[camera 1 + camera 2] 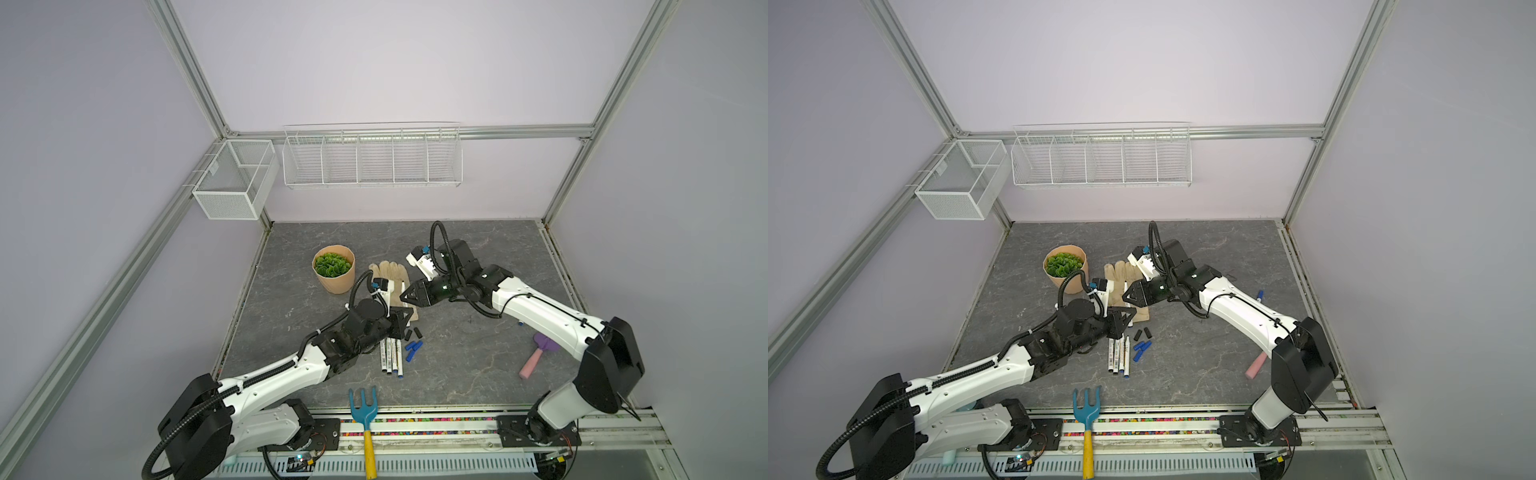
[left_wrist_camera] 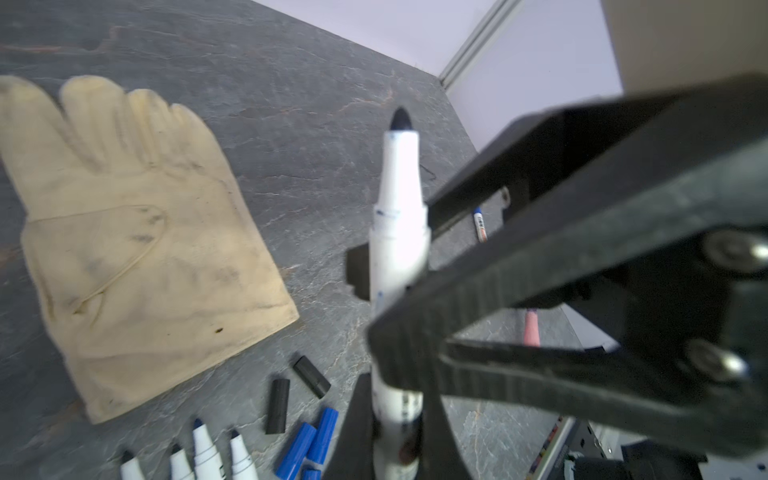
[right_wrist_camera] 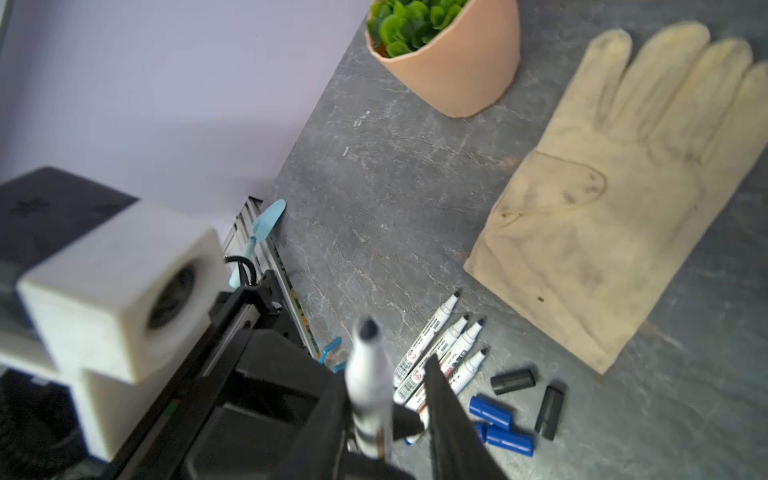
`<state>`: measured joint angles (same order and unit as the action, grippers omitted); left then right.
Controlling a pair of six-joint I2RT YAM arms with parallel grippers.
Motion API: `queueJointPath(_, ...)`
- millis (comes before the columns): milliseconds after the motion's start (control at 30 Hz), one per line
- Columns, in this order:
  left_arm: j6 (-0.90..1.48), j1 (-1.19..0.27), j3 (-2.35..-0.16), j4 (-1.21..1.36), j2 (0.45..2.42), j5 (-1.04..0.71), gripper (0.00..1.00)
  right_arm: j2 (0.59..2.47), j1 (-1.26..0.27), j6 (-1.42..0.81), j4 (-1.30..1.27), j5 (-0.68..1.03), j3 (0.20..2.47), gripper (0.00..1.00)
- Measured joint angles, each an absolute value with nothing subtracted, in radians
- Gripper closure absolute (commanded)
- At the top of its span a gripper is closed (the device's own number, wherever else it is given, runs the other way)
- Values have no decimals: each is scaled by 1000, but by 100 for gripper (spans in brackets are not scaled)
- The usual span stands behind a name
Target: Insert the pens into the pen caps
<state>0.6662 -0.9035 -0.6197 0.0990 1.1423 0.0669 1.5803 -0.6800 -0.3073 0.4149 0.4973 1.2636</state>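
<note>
- The left gripper (image 2: 395,419) is clamped tight on the barrel of one pen (image 2: 399,249). It holds the pen above the counter (image 1: 457,374) beside the glove (image 2: 137,249), with the bare dark blue tip pointing away from the wrist.
- The right gripper (image 1: 405,297) sits right against the left one. Its jaws stand apart on either side of the same pen and do not pinch it, so the right gripper carries nothing of its own.
- The pen in the left gripper has no cap on it, so this first insertion is not yet made.
- Just below the grippers in a top view, four more pens (image 1: 390,357) lie side by side on the counter, all with their tips uncovered.
- Touching or just beside that row lie the loose caps: two black caps (image 3: 512,380) and a small heap of blue caps (image 3: 490,411). None of them is on a pen.
- A sixth pen (image 1: 1259,296) lies well apart, near the right arm. It shows a blue end, but it is too small to tell whether that is a cap.
- Judged from this, the task is barely begun: at least five pens remain to be capped. The blue-tipped pen presumably wants one of the blue caps, which the free right gripper would have to fetch.
</note>
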Motion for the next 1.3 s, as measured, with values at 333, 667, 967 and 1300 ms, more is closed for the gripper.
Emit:
queueJointPath(333, 854, -904, -510, -51, 1020, 332, 100, 1535, -757, -193, 583, 283, 1100, 43)
queueJointPath(667, 886, -904, -505, -89, 1004, 369, 100, 1684, -861, -186, 662, 126, 1087, 43)
queueJointPath(967, 895, -904, -486, -107, 976, 373, 100, 1779, -914, -182, 680, 32, 1162, 40)
queueJointPath(1300, 906, -904, -484, -133, 961, 379, 100, 1863, -953, -186, 686, -89, 1212, 39)
